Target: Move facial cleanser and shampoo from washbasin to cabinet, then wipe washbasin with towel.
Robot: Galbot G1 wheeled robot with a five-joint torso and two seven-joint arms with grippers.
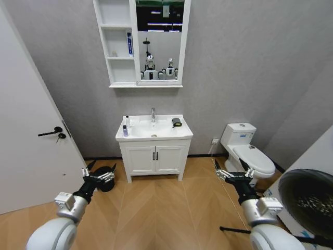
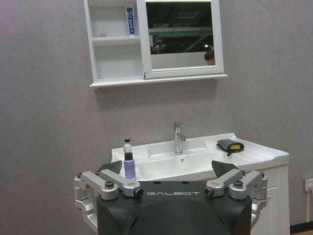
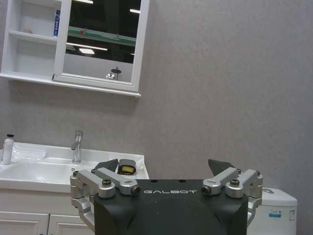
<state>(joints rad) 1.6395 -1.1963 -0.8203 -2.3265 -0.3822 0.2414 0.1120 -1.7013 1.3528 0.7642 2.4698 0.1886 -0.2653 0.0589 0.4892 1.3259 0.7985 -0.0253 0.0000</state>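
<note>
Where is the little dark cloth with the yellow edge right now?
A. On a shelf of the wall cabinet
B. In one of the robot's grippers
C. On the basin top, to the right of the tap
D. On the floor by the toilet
C: the towel lies on the washbasin rim right of the tap, while the left gripper and right gripper hang open, far back.
</note>
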